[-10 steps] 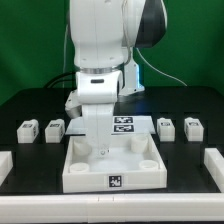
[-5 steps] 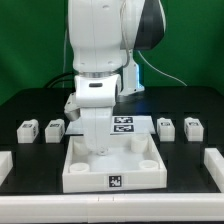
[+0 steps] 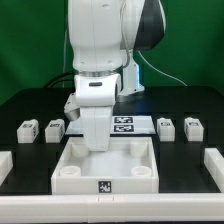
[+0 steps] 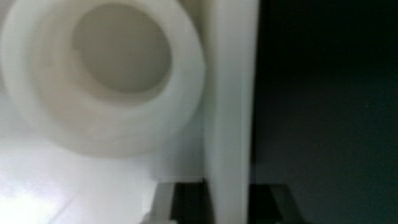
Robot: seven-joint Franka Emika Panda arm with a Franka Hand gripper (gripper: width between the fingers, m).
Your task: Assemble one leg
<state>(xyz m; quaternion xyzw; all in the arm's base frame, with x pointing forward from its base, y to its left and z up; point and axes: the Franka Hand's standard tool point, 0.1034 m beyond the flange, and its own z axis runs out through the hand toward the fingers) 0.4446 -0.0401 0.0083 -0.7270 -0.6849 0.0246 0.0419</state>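
Arm (image 3: 100, 45) stood upright over tray (image 3: 70, 180), wrist pointed straight down, gripper (image 3: 96, 145) clamped on far rim, legs (image 3: 28, 128) lay either side.

The large white plastic tray with raised rims (image 3: 75, 183) lay front and centre on the black table (image 3: 25, 150), my gripper (image 3: 97, 146) clamped astride its rear wall. Behind it lay the thin flat white marker board (image 3: 125, 124). Flanking that board (two a side) stood small white squarish plastic pegs: first leg (image 3: 28, 129) and second leg (image 3: 55, 129) at the exterior view's left, third leg (image 3: 166, 127) and fourth leg (image 3: 192, 127) at its right.
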